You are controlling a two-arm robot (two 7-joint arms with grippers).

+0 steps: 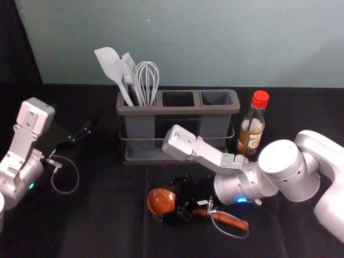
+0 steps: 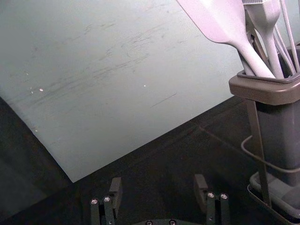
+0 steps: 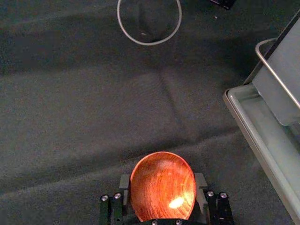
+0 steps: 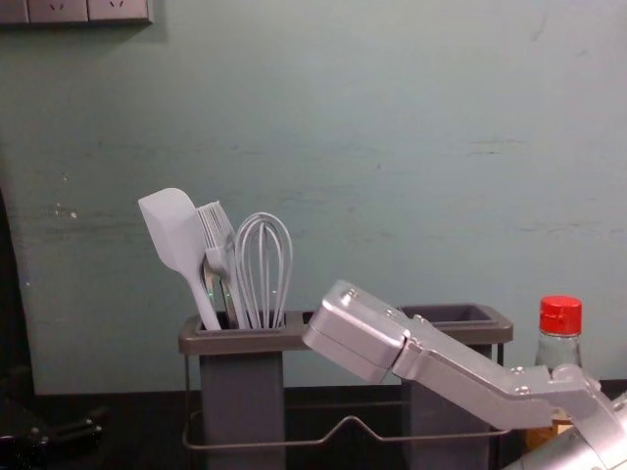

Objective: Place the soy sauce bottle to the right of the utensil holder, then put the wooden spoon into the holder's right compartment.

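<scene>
We see the red-capped glass soy sauce bottle (image 1: 251, 137) just right of the grey, boxy utensil holder (image 1: 177, 110). Its left compartment (image 1: 141, 128) holds our flat white spatula (image 1: 110, 65), white bristled brush (image 1: 128, 71) and white looped whisk (image 1: 148, 79); before the holder is our round-bowled brown wooden spoon (image 1: 161, 201).

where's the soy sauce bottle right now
In the head view, the soy sauce bottle stands upright just right of the utensil holder; in the chest view its red cap shows toward the right edge.
</scene>
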